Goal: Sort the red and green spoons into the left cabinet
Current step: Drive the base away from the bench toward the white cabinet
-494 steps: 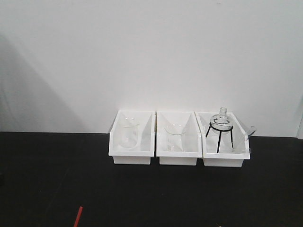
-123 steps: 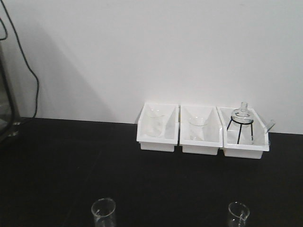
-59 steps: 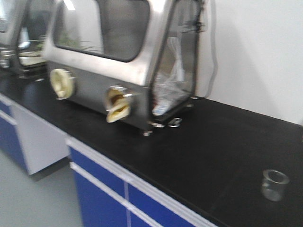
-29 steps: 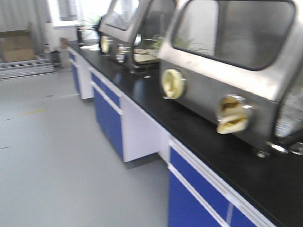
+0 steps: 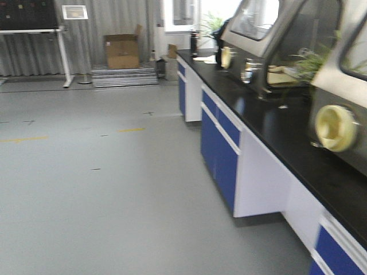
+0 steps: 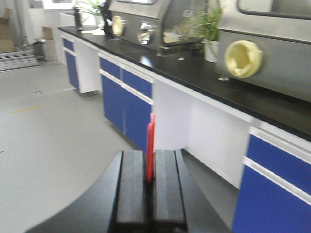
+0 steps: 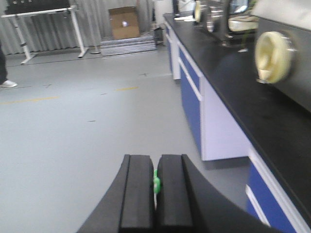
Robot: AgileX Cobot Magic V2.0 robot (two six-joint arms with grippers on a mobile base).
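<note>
Left end effector, right end effector: matte black, blocky.

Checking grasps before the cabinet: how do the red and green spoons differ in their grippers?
The red spoon juts past the tips of the left gripper; the green spoon shows only a sliver inside the right gripper. Red stands upright in view; green's pose is hidden. Both are clamped.

Black worktop runs along the right wall on blue-fronted counter units with white side panels. Standing directly on it: a row of steel glove boxes, nearest one showing a round pale-yellow port; a potted plant just beside that box. Far-end items are too blurred to identify. Grey floor bears short yellow tape marks; at the far wall, a cardboard box sits on a low stepped platform.
</note>
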